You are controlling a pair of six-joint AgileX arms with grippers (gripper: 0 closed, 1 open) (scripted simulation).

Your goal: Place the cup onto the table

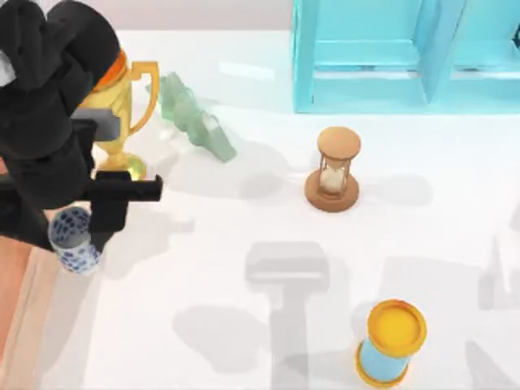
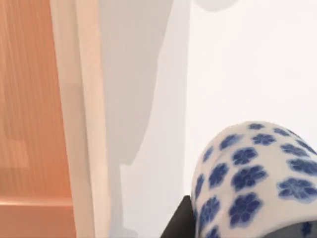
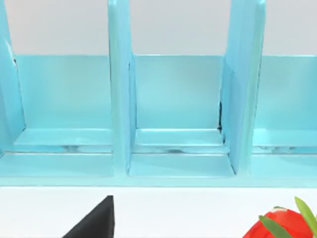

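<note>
With fingers [image 1: 111, 213] pinched on the cup [image 1: 73, 240], one dark pad against its right side and the other lost under the black bulk of the arm, grips it in the left gripper [image 1: 81, 231] at the far left of the table [image 1: 244, 341]. Holds it with the open mouth facing up toward the overhead camera, the white wall dotted with blue flower marks. Cannot tell whether the base touches the glossy white surface or hangs just above it. From the left wrist view, shows that flowered wall close up, with a sliver of dark finger touching its lower side and bare white table beyond. Just beside the cup, toward the table's left edge, finds the brown tray [image 1: 15, 280] with its pale raised rim, apart from the cup. Behind the gripper, partly covered by the arm, places a gold trophy [image 1: 123, 106] with a handle showing, and near its right a green see-through figure [image 1: 195, 120] lying at a slant. Farther right, near the middle, sets a wooden hourglass [image 1: 334, 171] upright, well apart from the cup. Toward the near edge on the right, stands a light-blue cylinder [image 1: 392, 343] with a yellow top. At the back right, puts a pale blue shelf [image 1: 406, 57]. Faces the right gripper [image 3: 94, 223] toward that shelf's compartments, a dark wedge low in the right wrist view, with a red, green-leafed thing [image 3: 280, 227] nearby on the table.
</note>
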